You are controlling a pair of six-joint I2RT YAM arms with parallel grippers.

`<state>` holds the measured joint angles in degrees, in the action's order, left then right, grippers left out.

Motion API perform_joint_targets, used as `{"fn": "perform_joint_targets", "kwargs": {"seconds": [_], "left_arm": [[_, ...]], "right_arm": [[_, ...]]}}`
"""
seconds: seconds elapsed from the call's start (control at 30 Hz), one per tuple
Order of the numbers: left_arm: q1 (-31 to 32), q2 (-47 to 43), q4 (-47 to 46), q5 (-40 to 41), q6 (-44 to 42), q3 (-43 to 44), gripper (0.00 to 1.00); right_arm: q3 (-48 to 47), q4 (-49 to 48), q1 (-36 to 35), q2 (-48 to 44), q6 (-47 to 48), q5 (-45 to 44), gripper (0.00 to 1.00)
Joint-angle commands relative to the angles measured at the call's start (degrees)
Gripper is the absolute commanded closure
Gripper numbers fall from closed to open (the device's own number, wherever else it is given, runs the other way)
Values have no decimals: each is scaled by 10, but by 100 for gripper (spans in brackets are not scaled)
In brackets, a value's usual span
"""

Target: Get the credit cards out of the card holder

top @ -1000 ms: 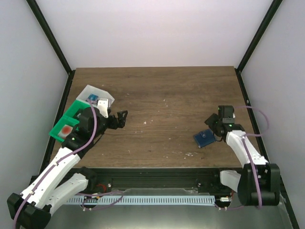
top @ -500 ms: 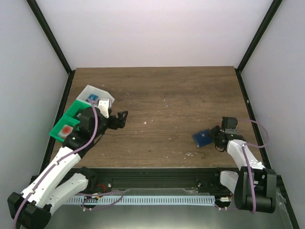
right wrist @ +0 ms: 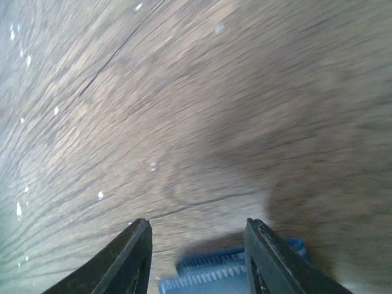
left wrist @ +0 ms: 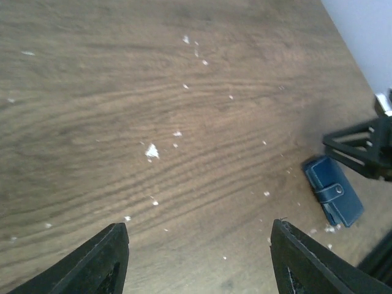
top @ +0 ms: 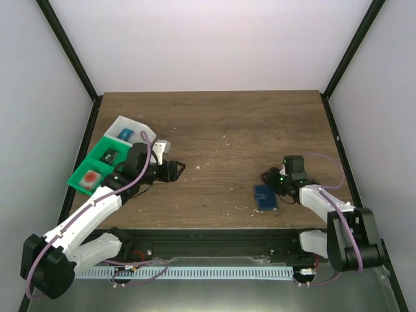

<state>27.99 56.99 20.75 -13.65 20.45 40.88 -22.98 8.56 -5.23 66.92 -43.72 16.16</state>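
Note:
The card holder (top: 264,197) is a small blue wallet lying flat on the table at the right front. In the left wrist view the card holder (left wrist: 334,190) is folded shut with its snap tab fastened. My right gripper (top: 269,177) hovers just behind it, jaws apart. The holder's blue edge (right wrist: 214,275) shows low between and under the fingers, and I cannot tell whether they touch it. My left gripper (top: 175,170) is open over bare wood left of centre, nothing between its fingers (left wrist: 110,257). One credit card (top: 91,175), pale with a red blotch, lies in the green bin.
A green bin (top: 99,148) and a white bin (top: 135,125) stand at the table's left edge, each with small items inside. White crumbs are scattered across the wood. Black frame posts rise at both back corners.
My right gripper swung left and the card holder went with it, from tilted up to lying flat on the table. The left arm reached rightward, away from the bins.

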Motion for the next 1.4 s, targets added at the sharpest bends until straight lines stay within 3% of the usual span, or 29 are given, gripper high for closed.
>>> {"fn": "perform_joint_targets", "kwargs": {"seconds": [0.0, 0.1, 0.23, 0.37, 0.5, 0.7, 1.1, 1.37], "left_arm": [[14, 8, -33, -76, 41, -23, 36], [26, 7, -42, -82, 57, -31, 38], [29, 2, -63, -102, 78, -45, 39], [29, 1, -69, -105, 84, -48, 40], [30, 0, -70, -105, 80, -47, 40], [30, 7, -67, -112, 72, -44, 38], [30, 1, -56, -103, 65, -31, 36], [30, 4, -63, -111, 75, -51, 38]], "right_arm": [[-42, -35, -55, 47, -16, 28, 56], [-73, 2, -65, 52, 25, 12, 55], [-101, 116, -64, 35, 61, -79, 54], [-94, 206, -64, -10, 30, -125, 46], [-73, 228, -64, -73, -13, -117, 40], [-53, 232, -64, -71, -41, -123, 14], [-11, 192, -80, -67, -51, -7, 14], [-2, 151, -189, -87, -79, 42, 23]]}}
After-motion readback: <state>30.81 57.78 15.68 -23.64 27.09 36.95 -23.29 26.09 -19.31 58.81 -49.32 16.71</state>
